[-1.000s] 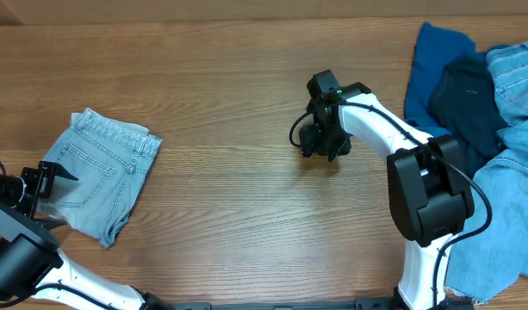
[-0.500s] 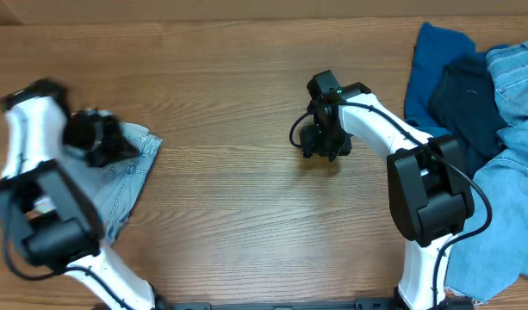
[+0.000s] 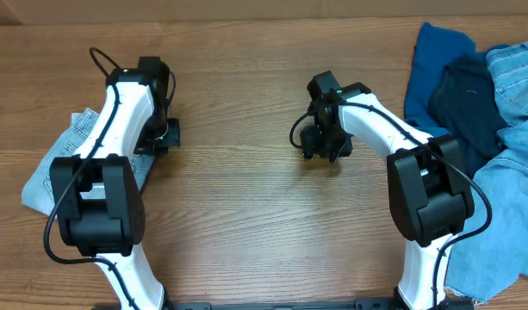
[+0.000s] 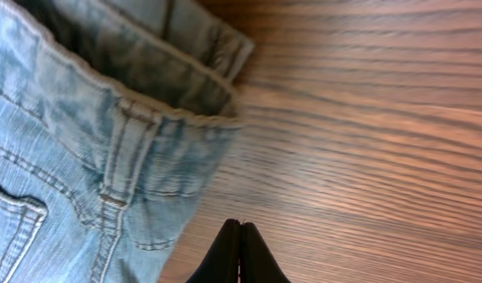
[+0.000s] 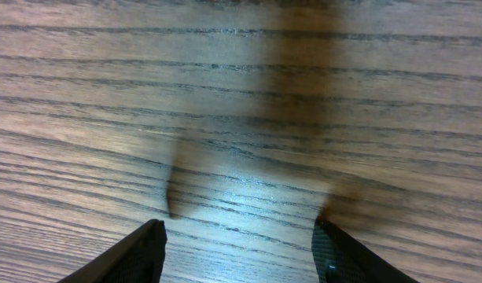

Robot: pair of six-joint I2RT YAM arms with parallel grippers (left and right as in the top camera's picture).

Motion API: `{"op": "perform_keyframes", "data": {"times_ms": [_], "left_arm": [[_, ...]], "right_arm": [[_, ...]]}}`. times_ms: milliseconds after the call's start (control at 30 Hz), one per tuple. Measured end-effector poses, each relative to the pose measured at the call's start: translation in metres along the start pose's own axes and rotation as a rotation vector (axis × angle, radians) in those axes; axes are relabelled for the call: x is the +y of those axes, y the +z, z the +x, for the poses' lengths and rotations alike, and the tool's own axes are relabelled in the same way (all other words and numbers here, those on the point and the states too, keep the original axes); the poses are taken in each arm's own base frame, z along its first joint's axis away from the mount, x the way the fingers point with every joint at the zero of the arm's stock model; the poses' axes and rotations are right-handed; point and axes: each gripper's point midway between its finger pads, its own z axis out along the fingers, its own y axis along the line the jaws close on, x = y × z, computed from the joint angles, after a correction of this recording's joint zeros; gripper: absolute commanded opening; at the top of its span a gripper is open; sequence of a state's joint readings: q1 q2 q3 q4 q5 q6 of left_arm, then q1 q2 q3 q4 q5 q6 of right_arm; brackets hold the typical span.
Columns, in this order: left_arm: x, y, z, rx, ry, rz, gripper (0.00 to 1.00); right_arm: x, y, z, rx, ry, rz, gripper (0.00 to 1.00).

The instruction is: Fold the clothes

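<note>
The folded pale denim jeans [image 3: 81, 131] lie at the table's left, partly hidden under my left arm. In the left wrist view their waistband and a belt loop [image 4: 115, 169] fill the left half. My left gripper [image 3: 160, 140] hovers just off the jeans' right edge. Its jaws [image 4: 240, 229] are shut tip to tip over bare wood, holding nothing. My right gripper [image 3: 322, 145] is at mid-table, far from any cloth. It stands open [image 5: 239, 236] over bare wood.
A heap of other clothes sits at the right edge: a royal blue piece [image 3: 431, 60], a dark navy one [image 3: 462, 99] and light denim [image 3: 513, 198]. Wooden tabletop [image 3: 238, 198] lies between the two arms.
My left arm has swung from the table's lower-left edge up across the jeans to their right side, and its gripper has gone from open to shut. The right arm has not moved.
</note>
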State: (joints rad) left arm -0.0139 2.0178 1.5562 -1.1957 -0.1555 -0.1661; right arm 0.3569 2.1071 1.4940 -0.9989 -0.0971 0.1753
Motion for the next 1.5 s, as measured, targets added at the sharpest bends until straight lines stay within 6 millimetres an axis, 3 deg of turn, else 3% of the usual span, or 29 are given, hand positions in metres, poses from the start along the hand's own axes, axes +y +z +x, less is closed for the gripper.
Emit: {"op": "perform_keyframes", "data": {"times_ms": [300,433,567,667,833,1133,1300,1433,1500], "left_arm": [[0.029,0.046,0.004,-0.007,-0.112,-0.003,0.04],[0.071,0.054,-0.017,-0.085,-0.263,0.024,0.04],[0.122,0.062,-0.024,-0.127,-0.439,0.073,0.04],[0.141,0.065,-0.025,-0.147,-0.503,0.111,0.04],[0.146,0.065,-0.030,-0.173,-0.521,0.131,0.04],[0.154,0.054,-0.069,-0.342,-0.527,0.157,0.09],[0.144,0.051,-0.066,-0.316,-0.509,0.213,0.22],[0.141,0.027,-0.062,-0.264,-0.496,0.249,0.23],[0.140,-0.004,-0.060,-0.250,-0.490,0.275,0.24]], "right_arm": [[0.000,0.000,0.001,0.006,0.001,0.002,0.64],[-0.001,0.000,0.003,0.013,0.002,0.003,0.64],[-0.001,0.000,0.004,0.014,0.002,0.004,0.64],[-0.001,0.000,0.004,0.015,0.002,0.004,0.64],[-0.001,0.000,0.004,0.015,0.001,0.004,0.64],[-0.001,0.000,0.005,0.020,0.002,0.005,0.64],[-0.001,0.000,0.005,0.021,0.003,0.006,0.64],[-0.001,0.000,0.006,0.023,0.002,0.006,0.64],[-0.001,0.000,0.006,0.022,0.003,0.006,0.64]]}}
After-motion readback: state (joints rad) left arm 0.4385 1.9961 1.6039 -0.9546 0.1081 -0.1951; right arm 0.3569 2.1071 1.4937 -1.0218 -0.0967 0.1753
